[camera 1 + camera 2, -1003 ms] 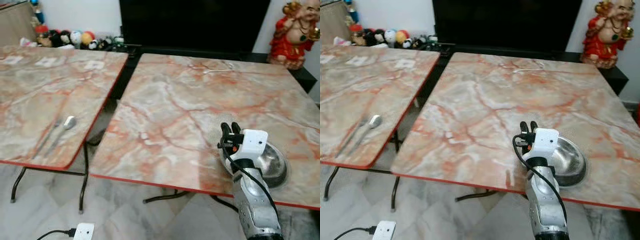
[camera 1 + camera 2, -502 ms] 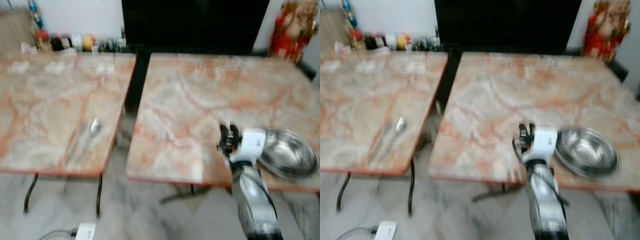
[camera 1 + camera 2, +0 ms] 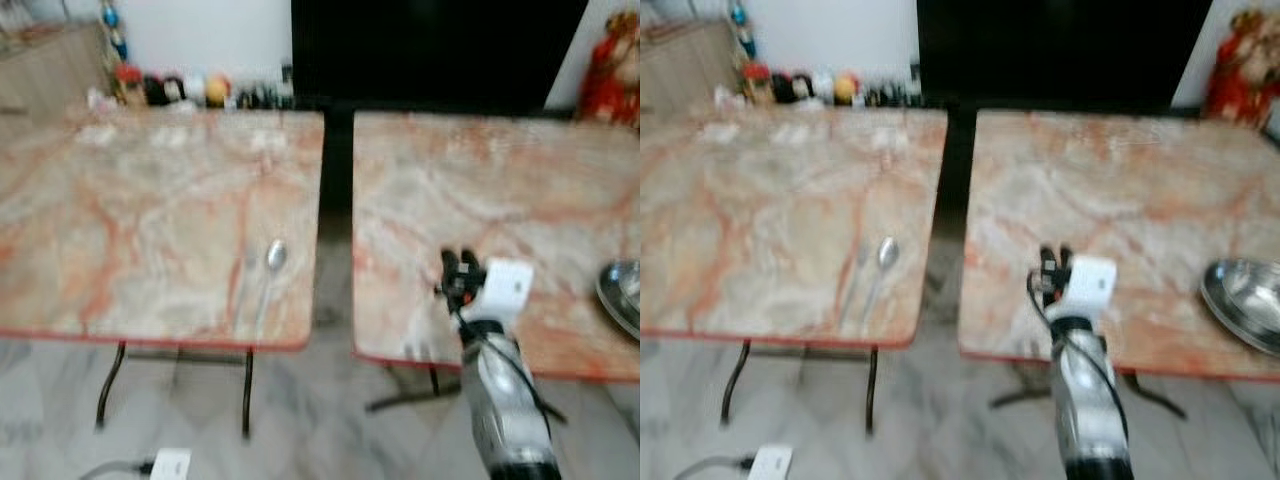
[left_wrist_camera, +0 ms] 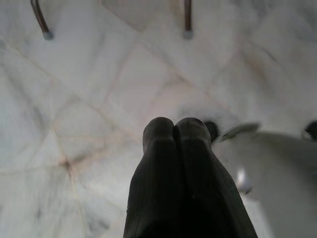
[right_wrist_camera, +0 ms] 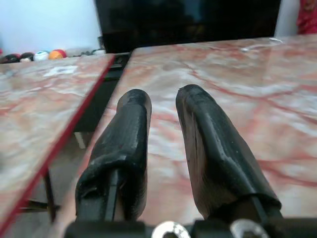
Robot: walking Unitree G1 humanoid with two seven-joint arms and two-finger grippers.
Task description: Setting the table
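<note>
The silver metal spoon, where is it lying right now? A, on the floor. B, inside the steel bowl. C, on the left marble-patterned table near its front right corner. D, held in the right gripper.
C: the silver metal spoon lies on the left marble-patterned table, near its front right corner.

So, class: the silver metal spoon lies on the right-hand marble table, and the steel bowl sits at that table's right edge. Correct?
Not quite. The silver metal spoon lies on the left-hand marble table, as the left eye view shows. The steel bowl does sit at the right-hand marble table's right edge.
</note>
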